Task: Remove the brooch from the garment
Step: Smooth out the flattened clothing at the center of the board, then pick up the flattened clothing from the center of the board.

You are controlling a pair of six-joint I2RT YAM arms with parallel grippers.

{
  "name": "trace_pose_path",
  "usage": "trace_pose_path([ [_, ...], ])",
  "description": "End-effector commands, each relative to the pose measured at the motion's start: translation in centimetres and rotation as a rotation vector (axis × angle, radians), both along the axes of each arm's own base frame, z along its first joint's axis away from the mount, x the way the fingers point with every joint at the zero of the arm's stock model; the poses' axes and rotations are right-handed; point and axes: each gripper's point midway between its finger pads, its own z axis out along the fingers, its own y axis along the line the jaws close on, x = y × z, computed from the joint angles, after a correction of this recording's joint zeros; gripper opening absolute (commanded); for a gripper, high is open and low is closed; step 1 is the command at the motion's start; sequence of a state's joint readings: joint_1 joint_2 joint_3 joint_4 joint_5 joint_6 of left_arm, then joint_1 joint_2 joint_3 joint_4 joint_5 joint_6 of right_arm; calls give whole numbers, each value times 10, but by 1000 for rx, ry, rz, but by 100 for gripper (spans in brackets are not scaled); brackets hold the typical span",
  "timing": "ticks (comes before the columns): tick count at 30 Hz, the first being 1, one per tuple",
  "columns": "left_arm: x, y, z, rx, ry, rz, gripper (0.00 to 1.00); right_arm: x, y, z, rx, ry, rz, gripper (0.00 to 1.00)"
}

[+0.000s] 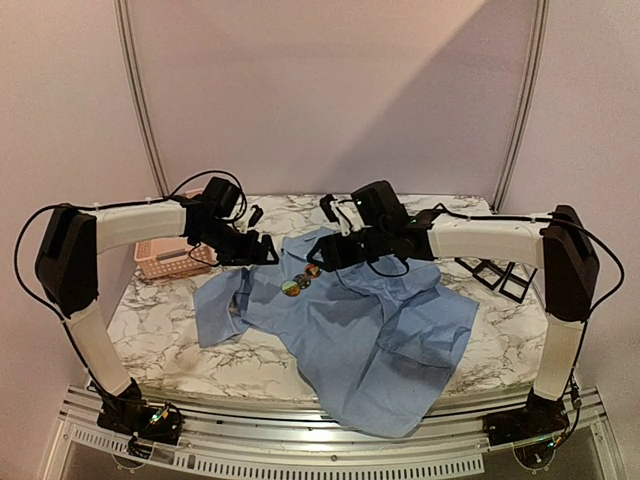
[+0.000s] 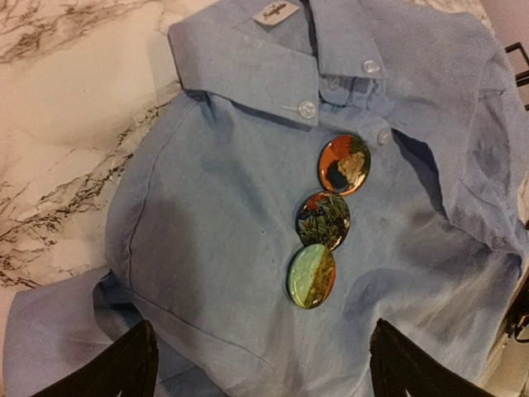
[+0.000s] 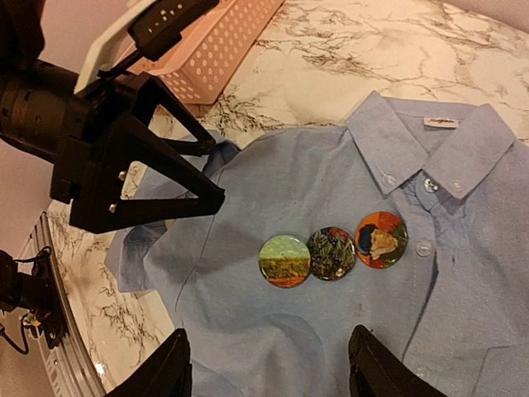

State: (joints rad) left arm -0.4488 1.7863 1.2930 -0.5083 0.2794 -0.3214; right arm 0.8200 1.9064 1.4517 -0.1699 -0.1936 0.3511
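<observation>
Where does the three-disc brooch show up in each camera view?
Top external: brooch just left of centre, on the garment's chest.
Left wrist: brooch right of centre, running diagonally down from the collar.
Right wrist: brooch near centre, a level row.
Shared landmark: the collar, next to the orange disc.

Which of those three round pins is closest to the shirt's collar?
The orange portrait pin; the dark middle one and green landscape one lie farther from it.
</observation>
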Motion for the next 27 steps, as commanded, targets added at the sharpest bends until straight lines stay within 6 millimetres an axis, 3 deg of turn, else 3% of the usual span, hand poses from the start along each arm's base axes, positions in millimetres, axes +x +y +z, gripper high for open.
trace_pose_path([
  [1, 2, -6, 8, 0, -23, -13, 88, -5, 25, -24, 8, 74, 50, 62],
  [8, -13, 8, -12, 119, 35, 7, 88, -2, 39, -53, -28, 89, 43, 60],
  [13, -19, 1, -30, 101, 106, -16, 86, 1, 45, -64, -44, 86, 48, 56],
  [23, -30, -10, -57, 73, 197, -38, 66, 2, 50, -69, -40, 84, 40, 49],
  [27, -32, -16, -58, 45, 212, -49, 47, 2, 50, -70, -46, 70, 42, 48],
])
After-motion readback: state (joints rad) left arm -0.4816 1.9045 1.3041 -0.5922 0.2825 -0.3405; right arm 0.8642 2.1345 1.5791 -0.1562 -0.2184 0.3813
